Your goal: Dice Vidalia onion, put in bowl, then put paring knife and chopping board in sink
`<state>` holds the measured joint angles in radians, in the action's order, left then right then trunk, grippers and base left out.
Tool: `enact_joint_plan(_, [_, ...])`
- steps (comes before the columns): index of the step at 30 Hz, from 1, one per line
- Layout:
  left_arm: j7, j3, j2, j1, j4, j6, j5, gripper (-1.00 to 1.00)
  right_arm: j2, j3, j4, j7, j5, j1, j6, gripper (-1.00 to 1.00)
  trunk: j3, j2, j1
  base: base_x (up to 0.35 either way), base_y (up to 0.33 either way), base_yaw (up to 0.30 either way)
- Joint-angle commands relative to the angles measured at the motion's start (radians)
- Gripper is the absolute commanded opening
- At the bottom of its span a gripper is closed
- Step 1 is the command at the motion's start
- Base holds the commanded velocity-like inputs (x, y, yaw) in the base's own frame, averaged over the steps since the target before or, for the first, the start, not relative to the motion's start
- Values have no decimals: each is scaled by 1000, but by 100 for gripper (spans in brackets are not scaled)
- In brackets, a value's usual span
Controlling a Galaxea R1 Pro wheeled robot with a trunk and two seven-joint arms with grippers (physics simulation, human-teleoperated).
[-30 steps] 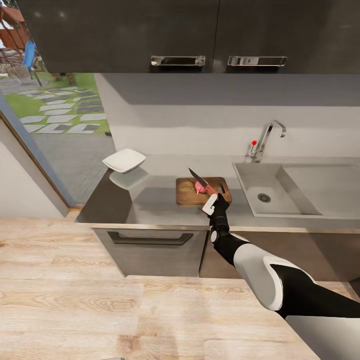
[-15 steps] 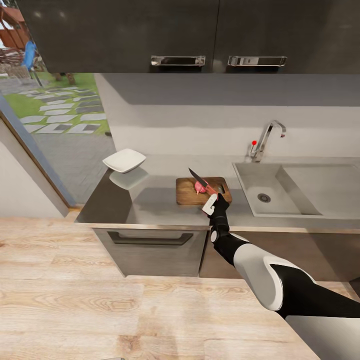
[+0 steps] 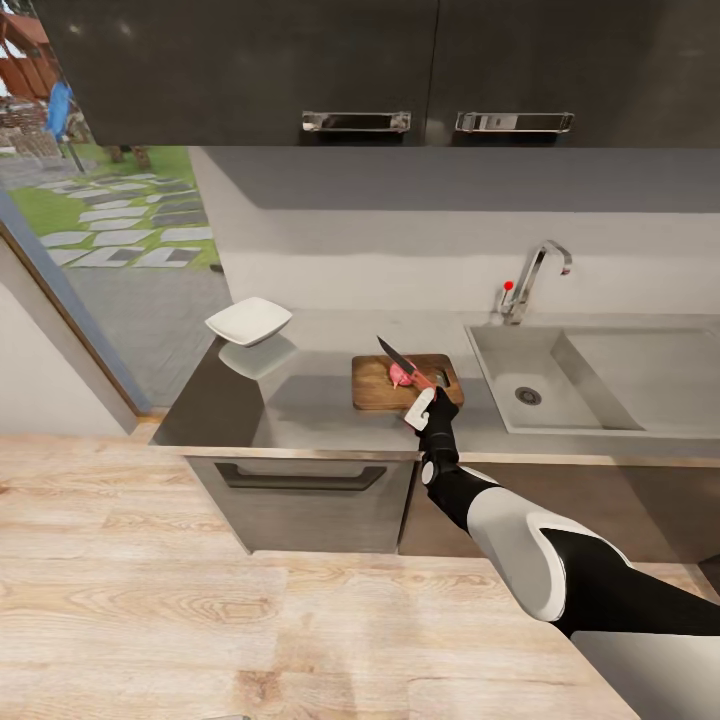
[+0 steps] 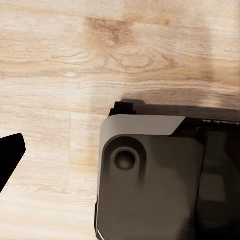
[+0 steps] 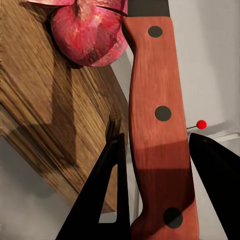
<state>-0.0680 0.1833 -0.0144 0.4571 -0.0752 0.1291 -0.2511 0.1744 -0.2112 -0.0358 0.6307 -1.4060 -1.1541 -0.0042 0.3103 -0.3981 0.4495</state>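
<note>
While nothing shifts vs 1 s ago: right hand (image 3: 428, 398) still pinching paring knife (image 5: 159, 120), blade on Vidalia onion (image 3: 399, 375) atop chopping board (image 3: 375, 392); not diced yet. Left hand: can't tell.

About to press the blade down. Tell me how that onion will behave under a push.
The Vidalia onion is rounded with a smooth skin, so it may roll or skid on the flat chopping board. Nothing braces it; the right gripper holds only the paring knife.
</note>
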Motion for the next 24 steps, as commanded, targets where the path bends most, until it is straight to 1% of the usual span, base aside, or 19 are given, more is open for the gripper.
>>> enact_joint_plan(1, [-1,8,-1,2,-5,7,-8,100,0,-8,1,3,-8,-1,0,-100,2,-2,1,0,0,0])
enact_joint_plan(24, [-1,8,-1,2,-5,7,-8,100,0,-8,11,3,-7,-1,1,-100,2,-2,1,0,0,0])
